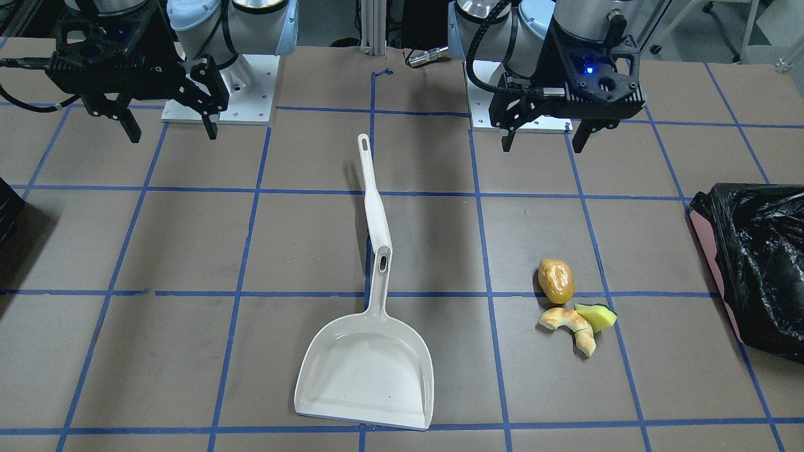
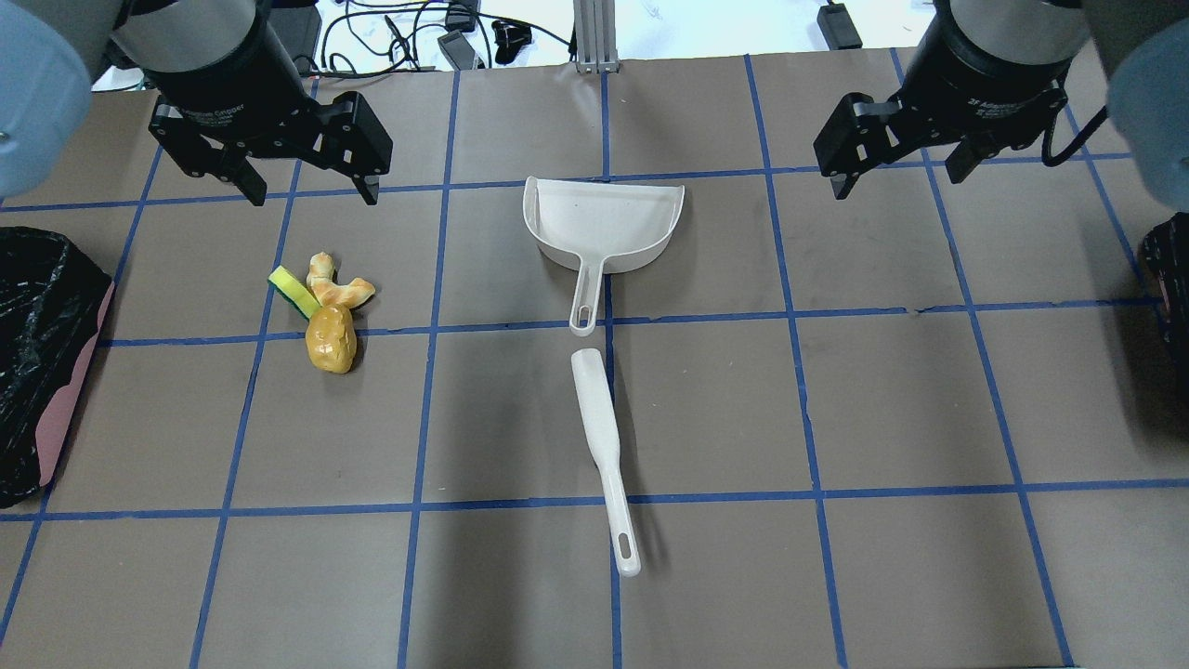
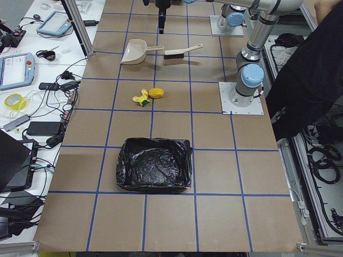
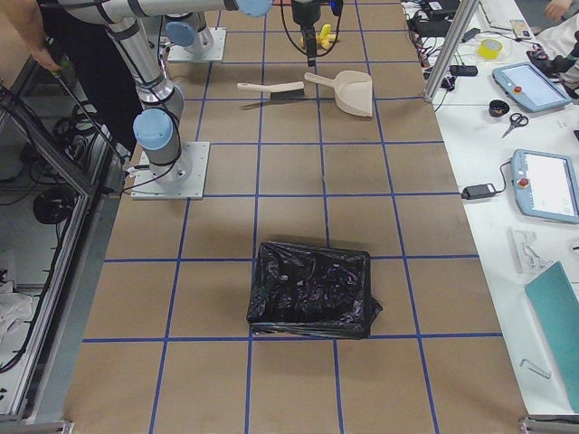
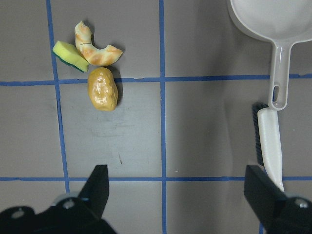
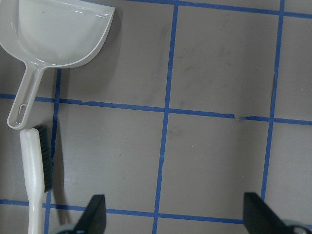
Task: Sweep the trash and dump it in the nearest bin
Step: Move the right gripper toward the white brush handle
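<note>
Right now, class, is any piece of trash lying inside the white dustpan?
No: the dustpan is bare inside, and the three trash pieces sit clustered on the table, apart from it.

My left arm [image 2: 200, 56] and right arm [image 2: 1008, 51] hang raised, wrists apparently pointing straight down, both pairs of jaws spread wide and empty.

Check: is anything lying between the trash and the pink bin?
Nothing visible. Only bare table separates the trash from the bin; the dustpan and brush lie on the trash's far side.
</note>
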You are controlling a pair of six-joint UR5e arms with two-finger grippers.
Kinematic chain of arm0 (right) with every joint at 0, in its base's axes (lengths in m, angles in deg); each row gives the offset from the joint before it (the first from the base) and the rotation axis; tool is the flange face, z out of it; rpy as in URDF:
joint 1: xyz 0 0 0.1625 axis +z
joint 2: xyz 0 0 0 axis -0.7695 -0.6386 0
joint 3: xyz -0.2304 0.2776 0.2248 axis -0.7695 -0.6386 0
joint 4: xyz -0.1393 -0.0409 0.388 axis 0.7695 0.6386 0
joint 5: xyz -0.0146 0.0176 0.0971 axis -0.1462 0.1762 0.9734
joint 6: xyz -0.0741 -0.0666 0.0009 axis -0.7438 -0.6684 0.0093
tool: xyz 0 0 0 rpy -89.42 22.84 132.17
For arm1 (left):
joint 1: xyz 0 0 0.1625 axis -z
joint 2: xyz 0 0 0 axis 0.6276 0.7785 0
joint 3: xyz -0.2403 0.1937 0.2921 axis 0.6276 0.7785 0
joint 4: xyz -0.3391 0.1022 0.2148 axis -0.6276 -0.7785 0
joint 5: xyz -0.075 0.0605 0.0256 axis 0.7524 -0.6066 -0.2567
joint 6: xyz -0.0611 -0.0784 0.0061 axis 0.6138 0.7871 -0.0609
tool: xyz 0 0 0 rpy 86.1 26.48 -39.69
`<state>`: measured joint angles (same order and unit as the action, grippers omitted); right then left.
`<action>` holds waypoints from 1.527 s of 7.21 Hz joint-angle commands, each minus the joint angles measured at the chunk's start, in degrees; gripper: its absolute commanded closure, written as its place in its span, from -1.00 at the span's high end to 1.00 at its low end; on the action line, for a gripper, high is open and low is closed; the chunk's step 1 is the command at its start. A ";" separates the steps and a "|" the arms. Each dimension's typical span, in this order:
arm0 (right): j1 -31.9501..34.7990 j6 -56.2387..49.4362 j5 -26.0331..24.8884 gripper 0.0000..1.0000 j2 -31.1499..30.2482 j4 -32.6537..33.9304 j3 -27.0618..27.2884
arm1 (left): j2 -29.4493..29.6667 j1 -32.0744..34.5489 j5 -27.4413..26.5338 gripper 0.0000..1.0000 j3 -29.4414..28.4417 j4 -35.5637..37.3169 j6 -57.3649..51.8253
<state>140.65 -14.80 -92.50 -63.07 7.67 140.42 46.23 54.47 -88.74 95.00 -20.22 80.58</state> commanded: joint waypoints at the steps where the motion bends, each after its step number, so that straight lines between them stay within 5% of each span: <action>1: -0.07 0.01 -0.34 1.00 -0.01 -3.21 0.10 | -0.09 -0.09 0.07 1.00 0.03 -0.48 0.08; 11: 1.50 0.01 0.09 1.00 0.07 -3.49 2.56 | 0.70 -0.35 2.97 1.00 0.03 -0.05 0.08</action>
<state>141.46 -15.06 -92.64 -63.11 4.18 142.76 46.81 54.17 -85.86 95.04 -20.47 80.73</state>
